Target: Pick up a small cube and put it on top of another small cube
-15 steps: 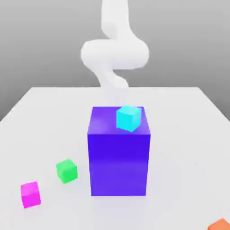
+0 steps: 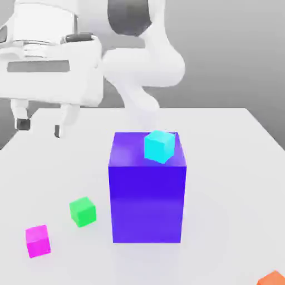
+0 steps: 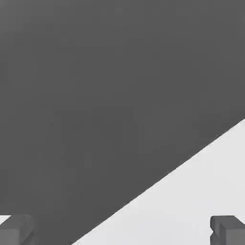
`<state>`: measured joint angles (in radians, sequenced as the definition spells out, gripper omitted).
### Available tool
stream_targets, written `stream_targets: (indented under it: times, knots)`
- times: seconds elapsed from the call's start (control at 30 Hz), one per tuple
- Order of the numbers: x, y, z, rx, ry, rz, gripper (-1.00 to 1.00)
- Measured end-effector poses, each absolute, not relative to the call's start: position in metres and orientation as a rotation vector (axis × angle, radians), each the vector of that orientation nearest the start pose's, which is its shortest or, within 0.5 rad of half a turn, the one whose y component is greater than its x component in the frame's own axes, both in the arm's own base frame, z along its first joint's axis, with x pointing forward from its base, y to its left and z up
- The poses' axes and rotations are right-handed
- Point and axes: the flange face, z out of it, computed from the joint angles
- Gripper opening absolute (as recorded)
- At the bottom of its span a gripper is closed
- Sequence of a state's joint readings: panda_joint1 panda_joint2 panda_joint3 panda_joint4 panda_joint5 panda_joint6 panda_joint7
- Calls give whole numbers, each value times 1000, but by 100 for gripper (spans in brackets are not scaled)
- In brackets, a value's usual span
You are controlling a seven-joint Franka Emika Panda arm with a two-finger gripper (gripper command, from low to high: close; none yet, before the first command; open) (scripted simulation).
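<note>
White table [image 2: 234,167] under a grey backdrop, gripper [image 2: 40,127] hanging high at ten o'clock with jaws spread wide and empty, the small cube [image 2: 38,241] down at seven o'clock, so descend squarely over it before closing

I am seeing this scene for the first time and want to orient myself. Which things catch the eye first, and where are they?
A tall blue block stands mid-table with a cyan cube on its top. The white arm's open gripper hangs empty over the table at the exterior view's upper left. Near the front left lie the magenta cube and a green cube, apart from each other.
</note>
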<state>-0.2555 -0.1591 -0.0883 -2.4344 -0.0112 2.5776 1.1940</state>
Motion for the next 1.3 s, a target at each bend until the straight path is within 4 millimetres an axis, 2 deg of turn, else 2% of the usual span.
stream_targets:
  times: [0.17,0.33,0.5,0.53,0.77,0.93,1.1,1.3]
  knots:
    - [439,-219,299,-1954,2359,-222,0]
    - [404,-241,206,-1769,2582,-33,0]
    - [396,-245,140,-1732,2621,-1,0]
    - [396,-245,131,-1732,2621,-1,-100]
    - [396,-245,131,-1731,2622,-2,-100]
    - [396,-245,183,-1732,2621,-2,-100]
    - [365,-217,217,-1828,2559,-4,-100]
    - [319,-177,239,-1956,2462,-3,-100]
